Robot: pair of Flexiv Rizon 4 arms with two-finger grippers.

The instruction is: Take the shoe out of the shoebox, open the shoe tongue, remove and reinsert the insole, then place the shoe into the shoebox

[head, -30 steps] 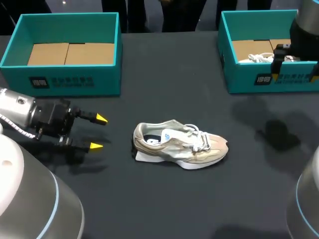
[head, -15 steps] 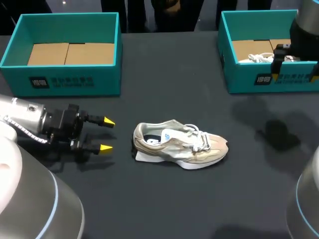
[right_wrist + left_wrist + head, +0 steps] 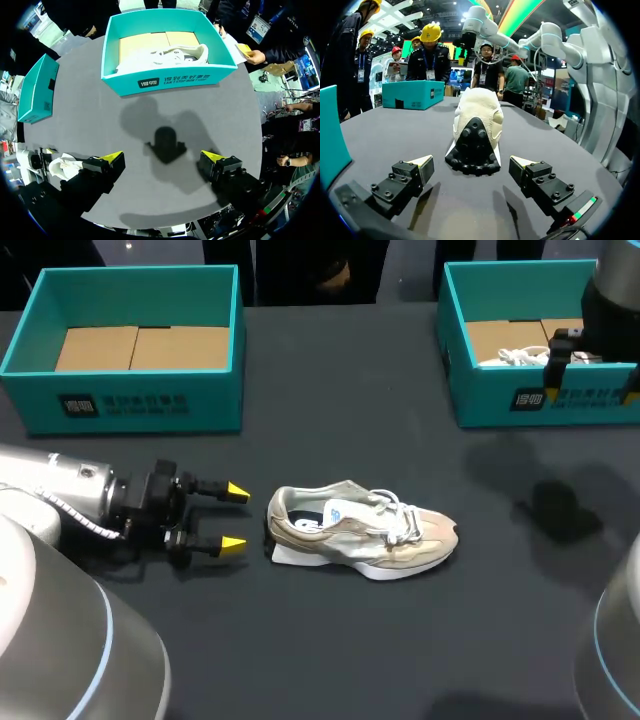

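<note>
**Beige shoe (image 3: 360,530) out on the worktop (image 3: 330,650), left hand (image 3: 235,517) lined up on its heel**

The shoe lies on the dark worktop between the two teal boxes, heel towards the left hand and toe towards the right. Taking it out looks done; by my reading the step in hand is opening the tongue. The left hand sits low, just beside the heel, with its fingers apart and nothing between them. The right hand (image 3: 161,159) hangs high over bare worktop in front of the right box (image 3: 545,400), fingers wide apart and empty.

The next move probably calls for the left hand to close on the heel and steady the shoe. The right hand would then have to come down and across to the laces to pull the tongue up. The laces lie loose over the tongue, so they could snag a finger.

The left wrist view shows what the head view cannot. The black studded heel patch sits ahead of the gap between the two fingers, and neither touches it.

The right wrist view shows the right hand's spread fingers, which the head view shows too. It also shows a second pale shoe (image 3: 165,54) lying in the right box.

Only the head view shows the shoe's opening with its blue-and-white insole. It also shows that the left box (image 3: 130,405) holds just its cardboard floor.
</note>
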